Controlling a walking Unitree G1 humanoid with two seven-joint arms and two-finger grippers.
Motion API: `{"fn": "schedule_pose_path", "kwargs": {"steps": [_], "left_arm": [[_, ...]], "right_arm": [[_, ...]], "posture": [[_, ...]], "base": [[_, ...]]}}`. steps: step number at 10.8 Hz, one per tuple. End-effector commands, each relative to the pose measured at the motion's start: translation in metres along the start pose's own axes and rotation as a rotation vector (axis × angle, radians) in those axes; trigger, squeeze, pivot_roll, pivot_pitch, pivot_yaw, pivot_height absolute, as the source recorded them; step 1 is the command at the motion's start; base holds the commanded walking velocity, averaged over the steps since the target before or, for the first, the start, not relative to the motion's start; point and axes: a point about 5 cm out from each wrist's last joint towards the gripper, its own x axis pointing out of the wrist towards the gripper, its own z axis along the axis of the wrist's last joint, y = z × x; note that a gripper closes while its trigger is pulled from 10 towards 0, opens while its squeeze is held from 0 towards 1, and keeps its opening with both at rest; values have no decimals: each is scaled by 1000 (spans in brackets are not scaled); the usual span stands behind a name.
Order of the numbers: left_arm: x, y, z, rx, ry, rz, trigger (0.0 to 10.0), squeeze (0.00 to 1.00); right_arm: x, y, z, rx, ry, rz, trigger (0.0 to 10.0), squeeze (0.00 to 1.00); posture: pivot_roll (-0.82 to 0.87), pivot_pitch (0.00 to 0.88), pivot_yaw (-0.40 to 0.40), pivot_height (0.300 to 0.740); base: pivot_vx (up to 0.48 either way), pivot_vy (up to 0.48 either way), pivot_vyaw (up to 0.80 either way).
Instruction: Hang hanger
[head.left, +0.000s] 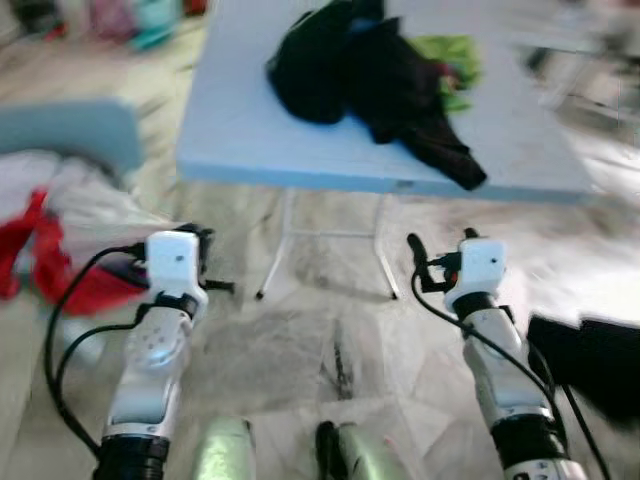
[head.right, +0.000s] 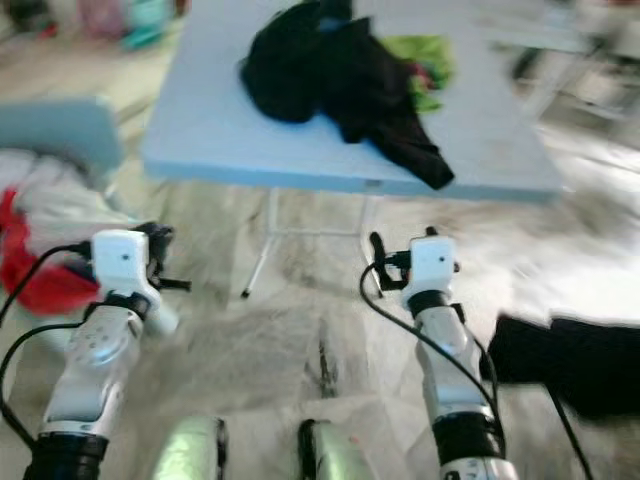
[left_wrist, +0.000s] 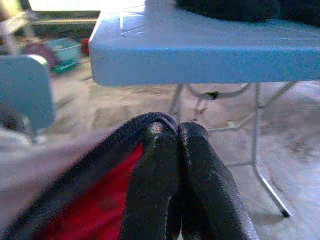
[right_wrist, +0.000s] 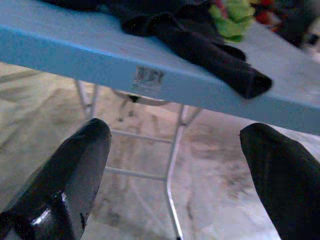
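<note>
One blue surface (head.left: 240, 130); one black garment heap (head.left: 370, 75) and one green cloth (head.left: 450, 55) on it. No hanger discernible. Left tool (left_wrist: 177, 145): fingers pressed together, dark red-lined fabric (left_wrist: 95, 200) alongside; grip uncertain. Right tool (right_wrist: 175, 150): spread wide, holding nothing, below surface edge.

The counter (head.left: 250, 130) is showing pale blue, its legs (head.left: 275, 250) white. A black garment (head.left: 380, 80) is lying on it, with lime-green cloth (head.left: 450, 55) peeking out at its 3 o'clock. The floor (head.left: 300, 340) is showing beige, grey-veined marble. Red and white fabric (head.left: 50, 230) is lying at the floor's 9 o'clock. The fingers (right_wrist: 75, 175) are looking black.
</note>
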Motion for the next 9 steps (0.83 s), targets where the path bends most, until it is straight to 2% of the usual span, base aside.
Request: {"fn": "schedule_pose_path", "kwargs": {"steps": [1, 5, 7, 9], "left_arm": [[-1, 2, 1, -1, -1, 4, 10000, 0], [3, -3, 8, 6, -22, -27, 10000, 0], [1, -3, 9, 11, -16, -28, 10000, 0], [-1, -3, 8, 15, -15, -33, 10000, 0]], "right_arm": [[1, 1, 0, 4, 2, -1, 10000, 0], [10, 11, 9, 13, -43, 0, 10000, 0], [9, 11, 6, 23, -34, -9, 10000, 0], [7, 11, 5, 22, -34, -18, 10000, 0]], "posture": [[98, 117, -125, 740], [91, 197, -99, 740], [93, 217, -95, 740], [93, 226, -93, 740]], "base": [[0, 480, -800], [0, 403, -753], [0, 338, -544], [0, 0, -441]]}}
